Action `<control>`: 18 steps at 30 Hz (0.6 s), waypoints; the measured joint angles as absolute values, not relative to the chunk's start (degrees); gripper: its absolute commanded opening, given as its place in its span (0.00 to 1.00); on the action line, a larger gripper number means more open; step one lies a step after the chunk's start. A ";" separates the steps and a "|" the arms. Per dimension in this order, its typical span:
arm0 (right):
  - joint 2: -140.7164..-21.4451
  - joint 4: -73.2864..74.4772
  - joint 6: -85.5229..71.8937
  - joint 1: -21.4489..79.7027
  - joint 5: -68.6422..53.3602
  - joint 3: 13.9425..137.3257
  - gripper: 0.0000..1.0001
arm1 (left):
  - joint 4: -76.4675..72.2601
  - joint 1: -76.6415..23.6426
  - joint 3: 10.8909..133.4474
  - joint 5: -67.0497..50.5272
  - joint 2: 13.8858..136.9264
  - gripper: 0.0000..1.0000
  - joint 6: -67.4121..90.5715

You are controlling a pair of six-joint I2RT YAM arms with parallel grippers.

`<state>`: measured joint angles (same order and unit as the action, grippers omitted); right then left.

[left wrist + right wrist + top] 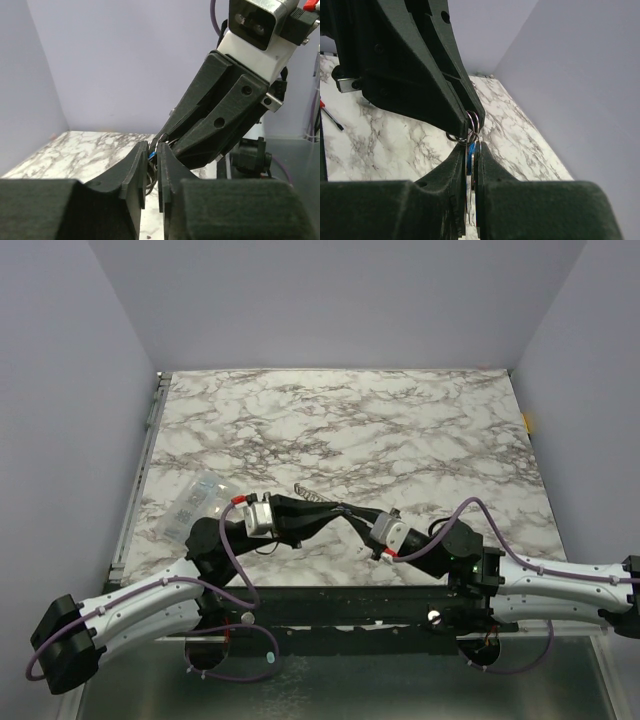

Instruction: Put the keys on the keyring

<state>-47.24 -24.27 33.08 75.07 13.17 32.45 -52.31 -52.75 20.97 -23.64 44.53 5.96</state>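
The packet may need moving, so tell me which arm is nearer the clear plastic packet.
Left. The left arm bends right beside the clear plastic packet, on its near side; the right arm lies well to the packet's right, beyond the left wrist.

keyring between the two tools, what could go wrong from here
1. The left tool shows a thin gap at the keyring. If its hold is loose, the ring could swing or drop to the table.
2. The right tool seems to pinch the blue key by a thin edge, so it may twist or slip.
3. The two tools nearly touch, so a small push could knock them together.
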 measured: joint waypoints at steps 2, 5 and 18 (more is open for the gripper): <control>-46.96 -23.94 33.10 75.07 13.19 32.45 0.01 | -52.03 -52.12 20.71 -23.70 43.77 0.30 5.23; -45.43 -23.07 33.10 75.05 13.43 32.45 0.01 | -50.15 -51.35 20.43 -24.38 41.89 0.46 3.11; -38.74 -7.09 31.05 75.07 16.08 35.16 0.01 | -36.18 -49.93 21.96 -29.34 38.26 0.75 -5.32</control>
<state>-38.74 -7.09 31.05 75.07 16.08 35.16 -36.18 -49.93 21.96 -29.34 38.26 -5.32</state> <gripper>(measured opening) 0.126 0.607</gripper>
